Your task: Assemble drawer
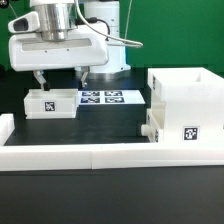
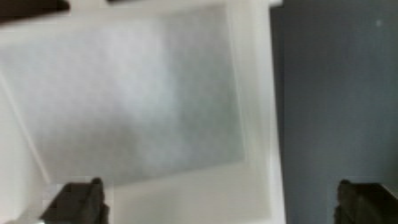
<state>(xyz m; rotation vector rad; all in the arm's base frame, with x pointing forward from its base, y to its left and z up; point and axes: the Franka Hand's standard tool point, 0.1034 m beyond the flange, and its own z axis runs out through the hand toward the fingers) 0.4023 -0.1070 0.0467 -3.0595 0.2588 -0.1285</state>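
End effector (image 1: 62,82) hangs just above a small shallow tray (image 1: 50,103), jaws spread wide and holding nothing. The tray sits flat on the dark surface (image 1: 115,122) at the exterior view's left, tag facing the camera, touching or just beside the marker board (image 1: 112,97). In the wrist view one fingertip (image 2: 75,200) is over the tray's pale floor and the other over bare dark surface, so a side wall runs between them. That looks like the line-up for pinching the wall, a thin edge a two-finger grip can close on. That view is blurred and contact cannot be confirmed. The tall box case (image 1: 185,100) stands upright at the exterior view's right, well apart from this tray, with a tag low on its near face. A small white piece (image 1: 150,128) juts from its lower side, probably the second tray; how far it is seated is unclear. A long low border rail (image 1: 60,152) runs along the near edge, apparently to keep parts in place. Judged step: descend, close on the wall, carry the tray to the case.
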